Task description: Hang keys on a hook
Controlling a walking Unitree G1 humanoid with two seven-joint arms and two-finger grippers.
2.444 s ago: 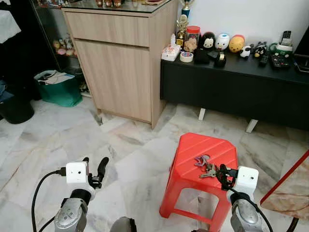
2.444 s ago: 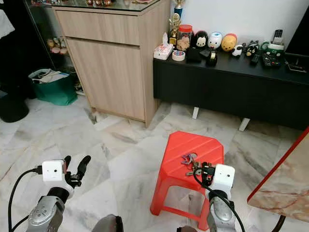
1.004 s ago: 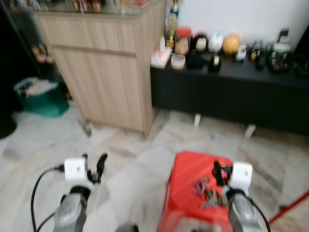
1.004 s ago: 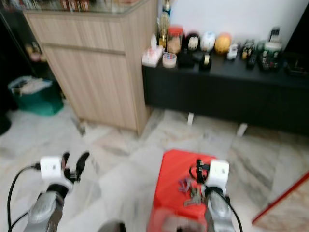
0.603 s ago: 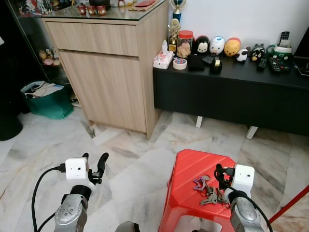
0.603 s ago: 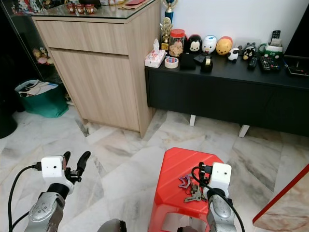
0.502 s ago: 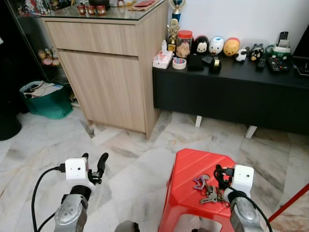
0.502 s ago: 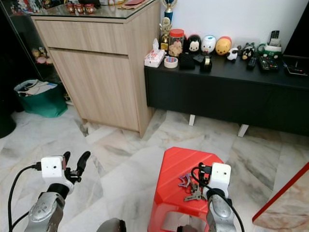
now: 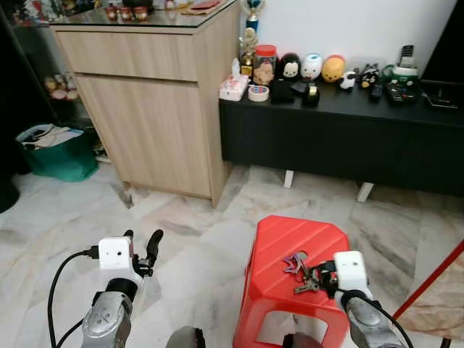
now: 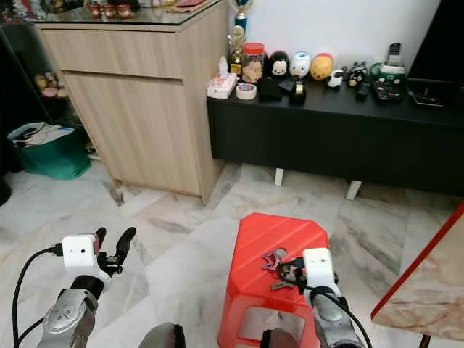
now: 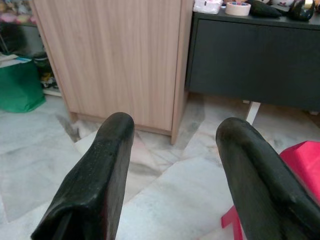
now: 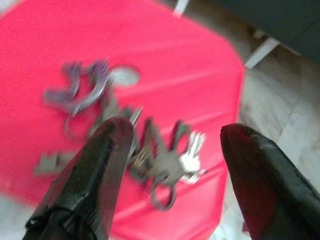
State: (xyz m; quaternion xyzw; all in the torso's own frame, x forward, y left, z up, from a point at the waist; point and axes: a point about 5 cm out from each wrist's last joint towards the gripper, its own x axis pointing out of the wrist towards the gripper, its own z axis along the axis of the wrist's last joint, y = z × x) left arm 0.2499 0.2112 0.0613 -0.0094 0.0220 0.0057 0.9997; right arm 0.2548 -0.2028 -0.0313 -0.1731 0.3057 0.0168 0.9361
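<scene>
The right gripper [image 12: 172,150] hangs spread wide just above the keys [image 12: 150,145], which lie, somewhat blurred, on the red stool [image 9: 290,243]. The left gripper [image 11: 175,155] is also wide open over the marble floor [image 9: 188,239]. Beyond stand a wooden cabinet [image 9: 156,101] and a black sideboard [image 9: 341,130].
</scene>
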